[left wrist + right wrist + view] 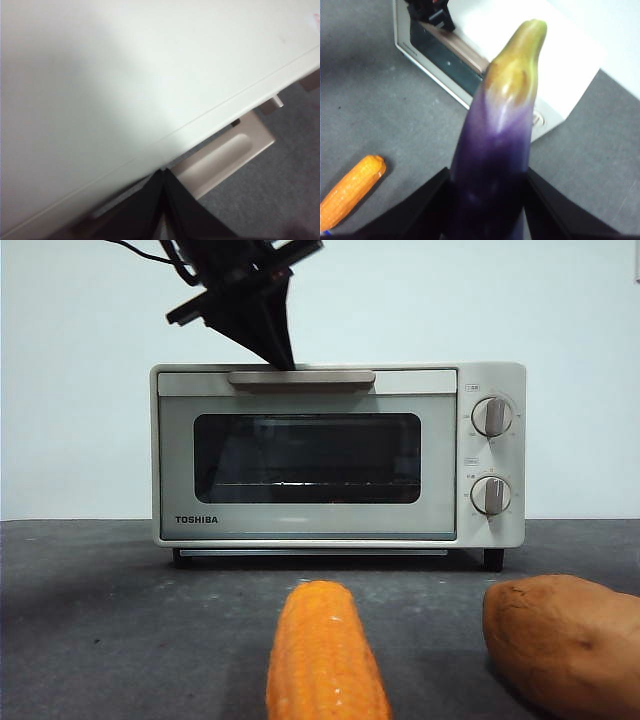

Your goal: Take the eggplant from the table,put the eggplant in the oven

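Right pincer (487, 200) clenched the eggplant (497, 150), held clear above the bench (375, 115); left pincer (162, 175), jaws pressed together and empty, met the bar handle (300, 379) of the closed TOSHIBA oven (310, 465); corn cob (325, 655) and sweet potato (560, 640) lay in front.

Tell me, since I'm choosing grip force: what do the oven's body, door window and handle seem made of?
The oven body looks like cream painted metal or plastic, smooth with a soft sheen. Its window looks like dark glass, showing faint reflections. The handle looks like matte beige plastic, though that is uncertain; the left gripper sits shut at it.
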`<state>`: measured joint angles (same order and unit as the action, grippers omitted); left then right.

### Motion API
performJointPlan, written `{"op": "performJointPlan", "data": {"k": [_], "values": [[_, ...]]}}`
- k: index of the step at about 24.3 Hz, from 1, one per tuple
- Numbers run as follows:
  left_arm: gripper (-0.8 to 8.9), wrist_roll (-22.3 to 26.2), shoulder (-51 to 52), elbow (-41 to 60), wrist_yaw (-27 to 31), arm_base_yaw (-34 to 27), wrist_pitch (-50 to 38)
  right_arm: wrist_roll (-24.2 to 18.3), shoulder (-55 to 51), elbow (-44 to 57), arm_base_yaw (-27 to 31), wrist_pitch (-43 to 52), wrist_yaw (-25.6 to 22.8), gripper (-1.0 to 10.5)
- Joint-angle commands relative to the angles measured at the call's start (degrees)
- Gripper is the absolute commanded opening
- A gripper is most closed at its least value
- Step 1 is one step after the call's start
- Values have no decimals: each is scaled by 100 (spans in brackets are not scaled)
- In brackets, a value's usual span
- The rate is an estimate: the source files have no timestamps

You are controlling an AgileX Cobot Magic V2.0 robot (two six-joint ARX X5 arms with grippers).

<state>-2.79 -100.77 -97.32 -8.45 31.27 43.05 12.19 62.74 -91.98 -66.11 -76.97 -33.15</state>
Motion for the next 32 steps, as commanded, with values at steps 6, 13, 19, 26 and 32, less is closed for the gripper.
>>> {"op": "performJointPlan", "data": {"k": [6,13,19,26,32], "values": [[6,284,-385,-280,160,249,621,396,-424,352,-83,-407,-197,144],[6,365,-389,-282,160,540,1381,476,-645,361,-83,-407,-363,144],[6,586,-389,-330,160,907,2251,568,-715,361,-83,-407,-398,144],[6,964,-389,-334,160,1322,2704,584,-658,361,-85,-404,-321,144],[6,811,-372,-334,157,1027,2566,568,-540,361,-85,-273,44,144]]}}
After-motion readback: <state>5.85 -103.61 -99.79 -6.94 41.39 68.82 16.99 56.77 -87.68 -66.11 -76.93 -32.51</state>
